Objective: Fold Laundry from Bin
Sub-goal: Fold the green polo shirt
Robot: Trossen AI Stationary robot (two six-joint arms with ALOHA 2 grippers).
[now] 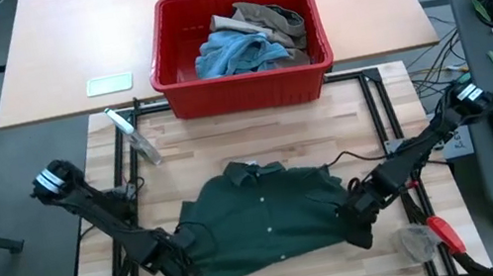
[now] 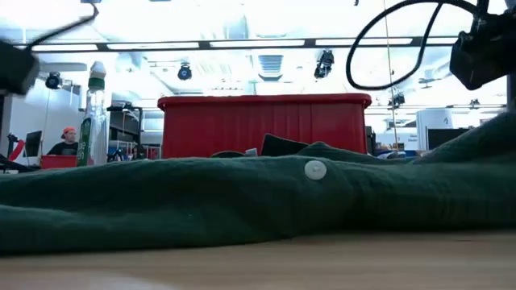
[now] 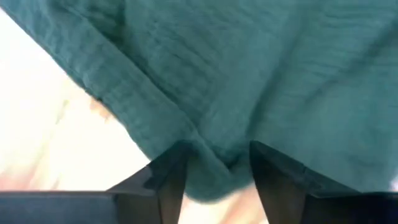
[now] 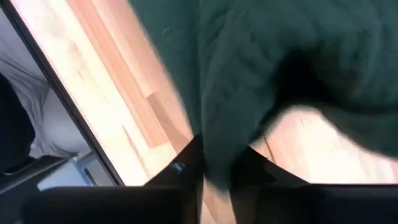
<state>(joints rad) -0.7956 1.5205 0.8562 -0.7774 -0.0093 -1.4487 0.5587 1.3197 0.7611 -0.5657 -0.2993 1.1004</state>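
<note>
I list a dark green button-front shirt (image 1: 265, 220) lying spread on my wooden table (image 1: 256, 136), collar toward the bin, one white button showing in the low view. My left gripper (image 1: 184, 269) sits at the shirt's near left corner; through its wrist camera I see its two fingers (image 3: 171, 180) standing apart with a fold of the green cloth between them, not squeezed tight. My right gripper (image 1: 353, 223) sits at the shirt's right edge; its fingers (image 4: 189, 165) stand close together with a narrow ridge of the fabric between them, pinched. The red bin (image 1: 242, 83) stands at the far edge of my table, just beyond the shirt, and holds the rest of the laundry: a light blue denim piece (image 1: 233, 55) and a khaki-taupe piece (image 1: 272, 18) heaped together. A clear plastic bottle (image 1: 133, 137) stands left of the bin.
</note>
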